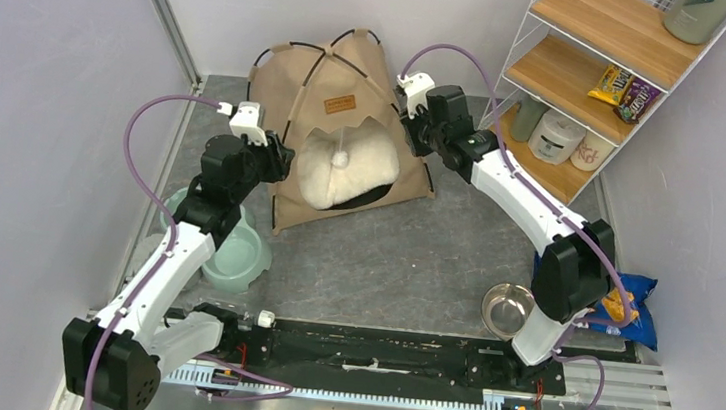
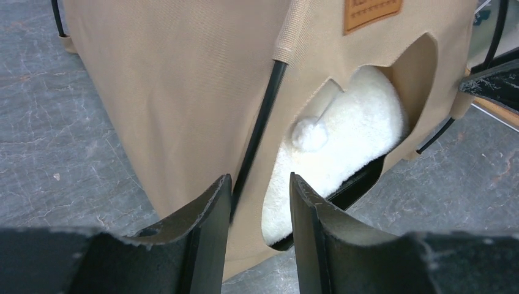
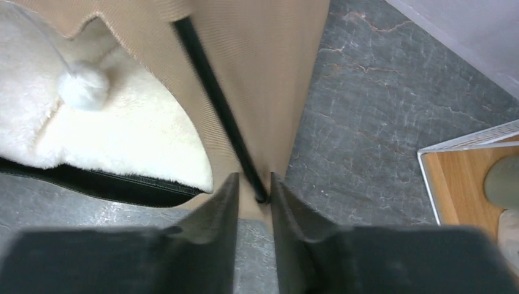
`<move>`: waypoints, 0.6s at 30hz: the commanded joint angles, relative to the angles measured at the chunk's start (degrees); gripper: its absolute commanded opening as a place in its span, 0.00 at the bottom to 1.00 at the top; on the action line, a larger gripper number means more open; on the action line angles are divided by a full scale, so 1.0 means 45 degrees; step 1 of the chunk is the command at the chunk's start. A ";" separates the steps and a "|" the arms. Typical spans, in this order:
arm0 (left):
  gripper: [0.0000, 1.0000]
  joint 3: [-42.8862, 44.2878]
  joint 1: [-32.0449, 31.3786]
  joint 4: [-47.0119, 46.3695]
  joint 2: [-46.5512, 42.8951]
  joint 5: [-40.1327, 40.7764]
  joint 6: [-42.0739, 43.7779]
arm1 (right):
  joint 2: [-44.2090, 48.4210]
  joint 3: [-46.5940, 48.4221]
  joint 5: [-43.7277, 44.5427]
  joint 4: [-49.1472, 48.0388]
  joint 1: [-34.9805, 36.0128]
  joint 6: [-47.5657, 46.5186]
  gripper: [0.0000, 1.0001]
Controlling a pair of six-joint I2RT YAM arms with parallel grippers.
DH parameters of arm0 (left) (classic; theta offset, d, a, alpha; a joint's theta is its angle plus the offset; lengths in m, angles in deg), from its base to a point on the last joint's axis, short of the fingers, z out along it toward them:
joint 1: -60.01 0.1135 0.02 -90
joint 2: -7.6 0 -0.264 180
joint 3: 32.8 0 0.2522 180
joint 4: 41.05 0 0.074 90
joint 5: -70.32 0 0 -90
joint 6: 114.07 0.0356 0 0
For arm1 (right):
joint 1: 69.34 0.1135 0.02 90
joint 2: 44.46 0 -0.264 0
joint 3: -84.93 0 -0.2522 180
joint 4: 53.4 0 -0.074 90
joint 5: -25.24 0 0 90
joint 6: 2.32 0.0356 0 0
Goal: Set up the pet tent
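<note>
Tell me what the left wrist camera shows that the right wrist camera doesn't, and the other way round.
Left wrist only: the brown label at the top, and a black bit of the other arm at the right edge. Right wrist only: the pale wall at the top right. Both: a bit of the wooden shelf at the right, the tan tent, the white pillow inside with its pom-pom, the grey floor, and a black pole running into the gap of that arm's own pincer: left pincer, right pincer.

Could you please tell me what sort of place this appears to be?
Probably a staged pet corner in a lab: the pet tent, a green pet bowl and a steel bowl.
</note>
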 commanded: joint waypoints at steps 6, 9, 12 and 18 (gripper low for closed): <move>0.46 0.0266 -0.0100 -0.0546 -0.0312 -0.0373 -0.0170 | 0.2942 -0.1167 0.0407 -0.0095 0.0021 0.0778 0.02; 0.46 0.0305 -0.0139 -0.0670 -0.0217 -0.0675 -0.0322 | 0.4233 -0.1695 0.1008 0.0448 0.0028 0.1008 0.00; 0.46 0.0426 -0.0179 -0.1068 0.0094 -0.1036 -0.0494 | 0.4969 -0.1767 0.1693 0.1237 0.0023 0.1298 0.00; 0.46 0.0742 -0.0295 -0.1839 0.1263 -0.1508 -0.0806 | 0.4966 -0.2994 0.3028 0.1009 0.0028 0.1855 0.01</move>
